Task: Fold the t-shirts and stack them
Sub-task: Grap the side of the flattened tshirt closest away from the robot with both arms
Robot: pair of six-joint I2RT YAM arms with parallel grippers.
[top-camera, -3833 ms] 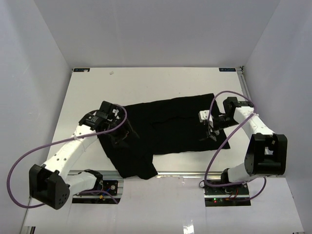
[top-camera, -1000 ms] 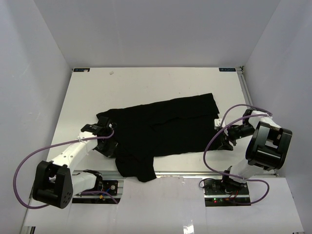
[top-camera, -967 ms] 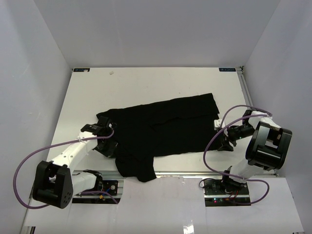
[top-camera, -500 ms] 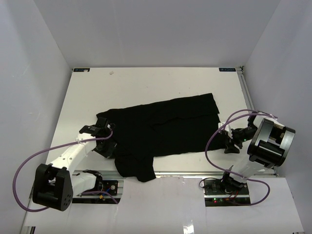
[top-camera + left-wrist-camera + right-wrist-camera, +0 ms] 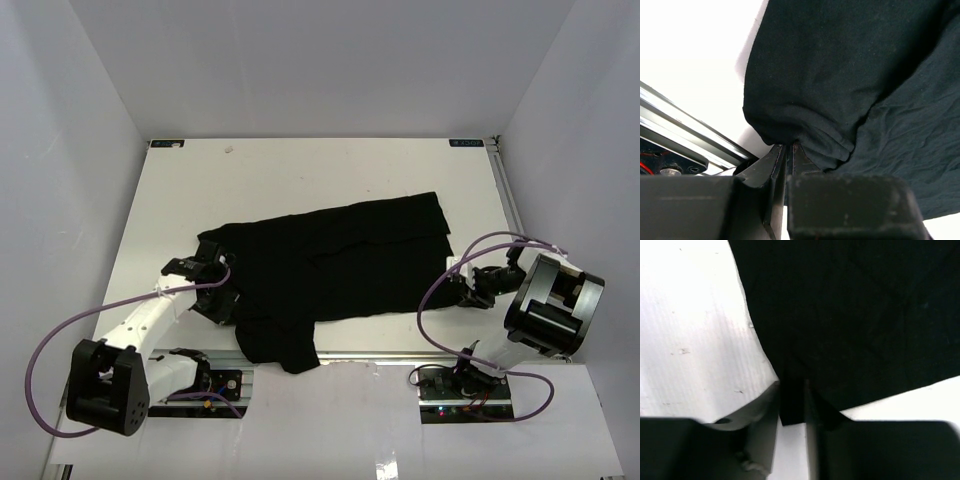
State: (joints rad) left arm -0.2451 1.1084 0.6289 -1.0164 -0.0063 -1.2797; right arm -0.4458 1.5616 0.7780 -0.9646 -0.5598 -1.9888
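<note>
Because t-shirt (image 5: pixel 340 265) is soft, light, limp, you grip edges only: left gripper (image 5: pixel 789 145) narrow, pinching bunched fold; right gripper (image 5: pixel 792 390) pinching hem.

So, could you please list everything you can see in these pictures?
t-shirt: one, black, spread across the middle of the table, its near left part bunched by the rail.
table: one, white, filling the enclosure floor.
rail: one, silver, along the table's near edge.
label: one, blue, at the far right edge.
walls: three, pale grey, around the table.
cables: two, purple, one looped along each arm.
left arm: white and black, reaching to the shirt's left side.
right arm: white and black, folded at the near right.
left gripper: black, shut on a fold of the shirt.
right gripper: at the shirt's right edge; grip unclear.
</note>
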